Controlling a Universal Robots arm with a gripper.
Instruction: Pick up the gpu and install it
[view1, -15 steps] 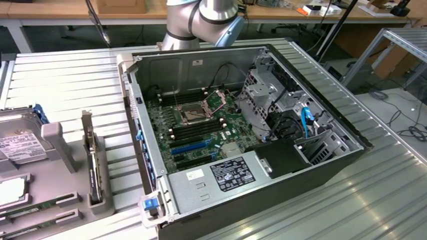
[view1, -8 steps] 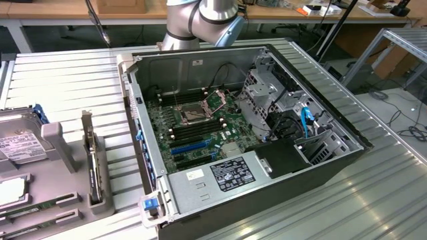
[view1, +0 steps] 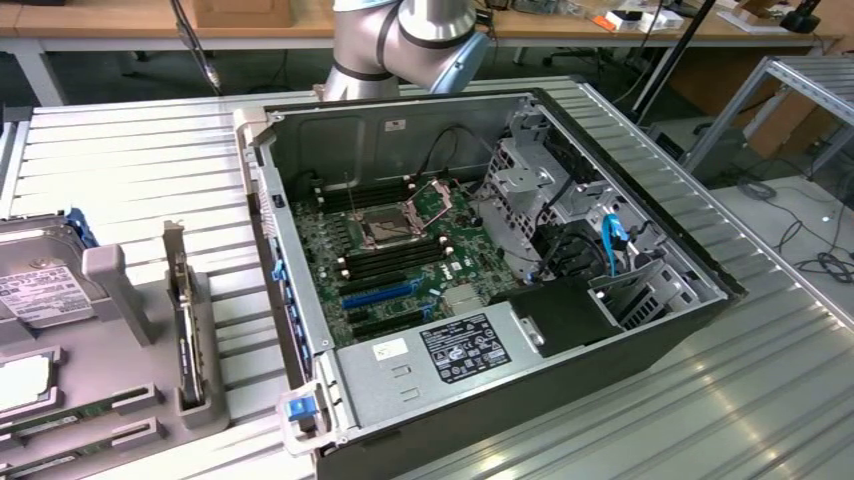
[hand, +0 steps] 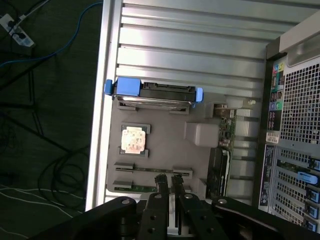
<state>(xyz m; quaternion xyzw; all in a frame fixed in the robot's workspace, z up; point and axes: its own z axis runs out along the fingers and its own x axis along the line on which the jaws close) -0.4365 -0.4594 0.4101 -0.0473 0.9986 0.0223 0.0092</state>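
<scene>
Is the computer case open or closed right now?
Open: the case has no side panel on, and its motherboard is exposed.

exterior high, wrist overhead; shared tray (hand: 165, 155), case (view1: 400, 110)

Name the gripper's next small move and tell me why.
Probably open the fingers. The gripper hangs above the gray tray with nothing in it, and the green stick lies in its holders there, not yet picked up.

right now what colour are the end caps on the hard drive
The end caps are blue; the wrist view shows them best.
</scene>
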